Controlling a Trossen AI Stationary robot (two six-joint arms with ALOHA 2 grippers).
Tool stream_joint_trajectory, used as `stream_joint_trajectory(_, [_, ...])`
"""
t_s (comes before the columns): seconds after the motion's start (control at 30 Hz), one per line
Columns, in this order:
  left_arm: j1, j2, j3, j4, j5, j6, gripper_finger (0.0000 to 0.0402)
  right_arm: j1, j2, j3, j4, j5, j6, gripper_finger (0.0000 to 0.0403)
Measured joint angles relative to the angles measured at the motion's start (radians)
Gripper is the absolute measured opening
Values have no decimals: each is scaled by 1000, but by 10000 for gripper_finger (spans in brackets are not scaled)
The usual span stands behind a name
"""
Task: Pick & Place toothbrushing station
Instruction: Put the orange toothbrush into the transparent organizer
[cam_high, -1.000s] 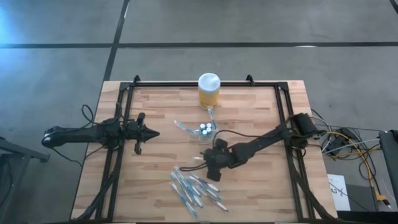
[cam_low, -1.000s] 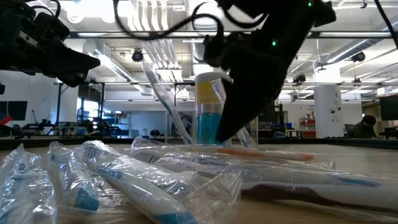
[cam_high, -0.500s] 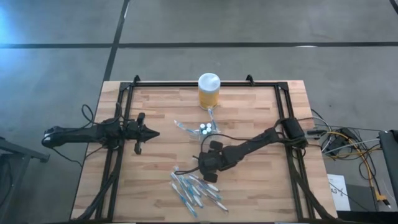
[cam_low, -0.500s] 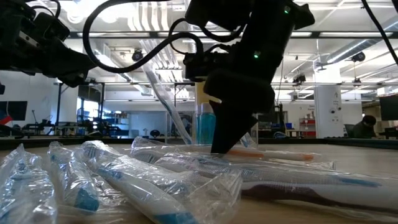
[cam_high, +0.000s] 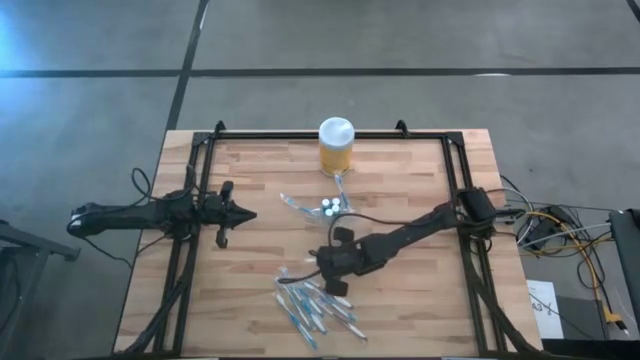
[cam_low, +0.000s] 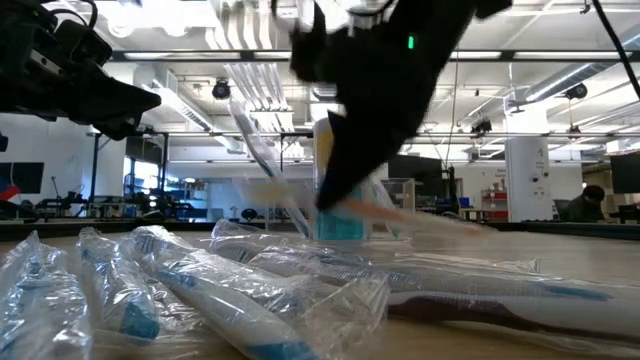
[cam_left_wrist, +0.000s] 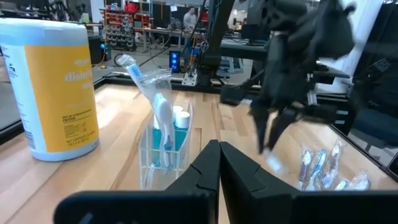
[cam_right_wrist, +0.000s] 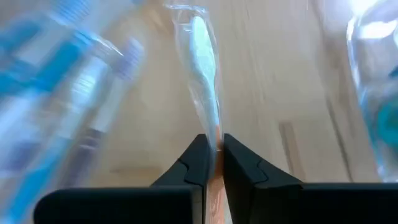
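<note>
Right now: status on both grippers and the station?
Right gripper shut on a wrapped toothbrush above the pile. Left gripper shut, parked at table's left. Toothbrushing station upright beside yellow jar, nothing blocking.

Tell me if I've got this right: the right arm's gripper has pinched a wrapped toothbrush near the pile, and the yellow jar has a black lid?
Not quite: the yellow jar has a white lid, as the high view shows. The rest holds: the right gripper is shut on a wrapped toothbrush near the pile.
</note>
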Motion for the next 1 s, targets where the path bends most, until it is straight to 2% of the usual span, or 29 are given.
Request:
stream_joint_trajectory(0.17, [0, 0, 0, 0, 2, 0, 9, 42, -119, -45, 94, 25, -50, 21])
stream_joint_trajectory(0.33, [0, 5, 0, 2, 3, -5, 15, 79, -270, -169, 264, 57, -96, 21])
stream_joint_trajectory(0.7, [-1, 13, 0, 0, 13, -6, 13, 87, -660, -620, 771, 80, -226, 20])
stream_joint_trajectory(0.8, [-1, 13, 0, 0, 14, -4, 8, 80, -775, -733, 858, 102, -237, 20])
stream_joint_trajectory(1.0, [-1, 13, 0, -2, 13, -5, 9, 81, -1006, -934, 938, 213, -257, 20])
